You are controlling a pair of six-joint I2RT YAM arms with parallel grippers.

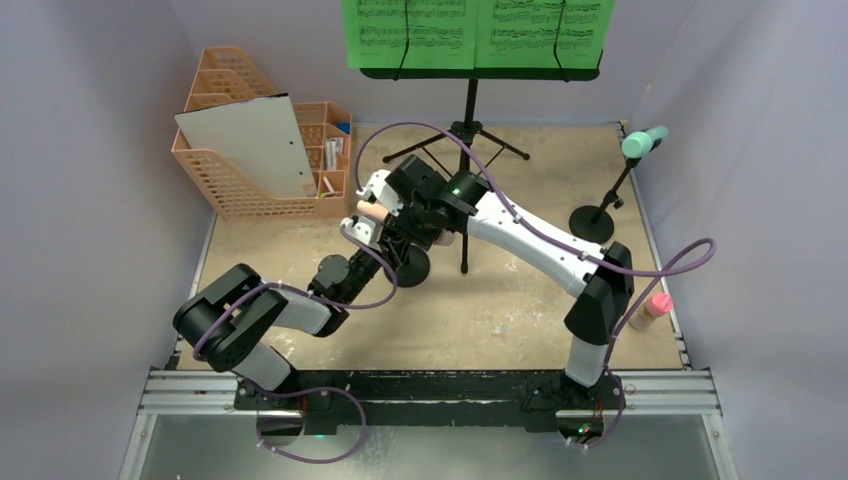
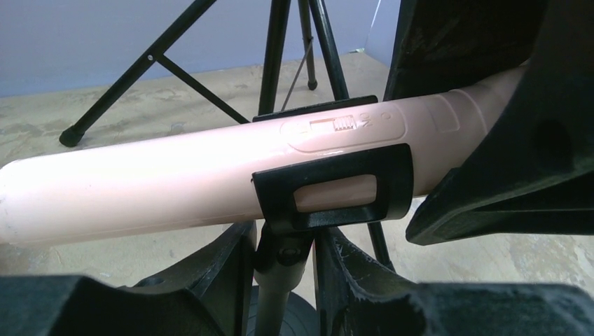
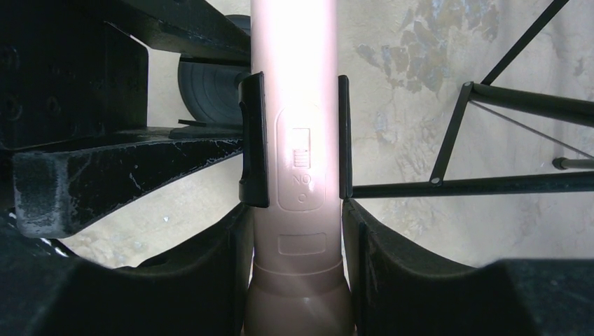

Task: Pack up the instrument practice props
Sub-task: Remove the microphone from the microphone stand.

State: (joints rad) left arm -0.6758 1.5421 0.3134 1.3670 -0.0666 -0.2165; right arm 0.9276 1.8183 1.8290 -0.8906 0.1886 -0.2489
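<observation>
If reading from the left: orange mesh rack (image 1: 240,185) holding a tilted grey-white board (image 1: 250,145), small bits in its side cells too tiny to name. Mid-table, pink microphone (image 2: 175,182) lying in a clip holder (image 2: 329,168). Left gripper (image 2: 284,241) pinching that holder's stem; right gripper (image 3: 294,217) clamped on the microphone. Green sheets (image 1: 410,30) on the music stand (image 1: 480,73), cut off on top. Mint microphone (image 1: 643,142) far right.

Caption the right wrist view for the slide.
Right tool gripping the pink microphone seated in the black holder clip, with the music stand's tripod legs beyond.
</observation>
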